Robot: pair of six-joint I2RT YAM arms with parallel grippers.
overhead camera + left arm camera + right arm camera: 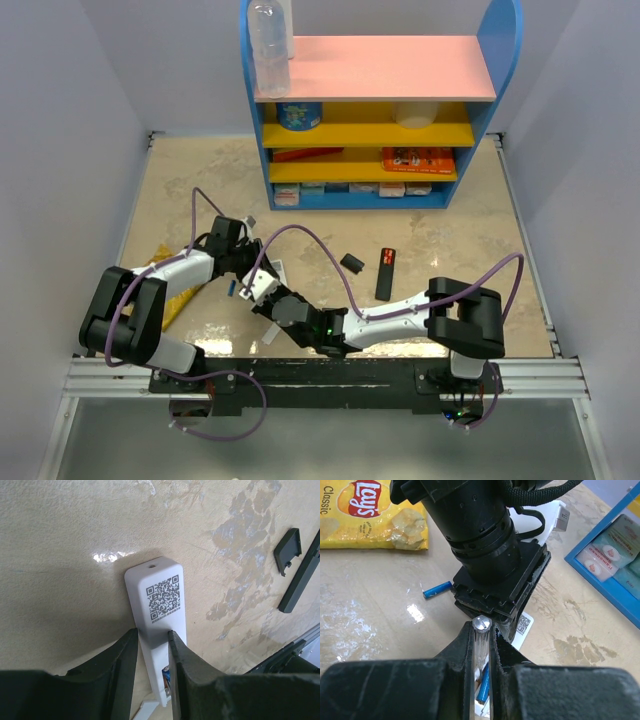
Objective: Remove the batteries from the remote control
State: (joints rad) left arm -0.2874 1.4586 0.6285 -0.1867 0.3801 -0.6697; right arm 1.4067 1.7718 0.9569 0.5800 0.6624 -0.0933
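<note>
Near the tabletop's (470,240) front edge, your left claw (151,632) clamps a white QR-labelled remote (160,595), your right claw (481,627) a thin grey stick (482,622); a slim blue battery (437,589) lies nearby.

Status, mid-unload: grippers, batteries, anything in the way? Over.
Left gripper clamped on white remote. Right gripper shut on grey stick. Loose blue battery on table; second blue battery in remote's bay. Left arm crowds right gripper.

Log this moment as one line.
left tool: shut on white remote; right tool: shut on grey stick; loose blue battery on table; second blue battery in remote
</note>
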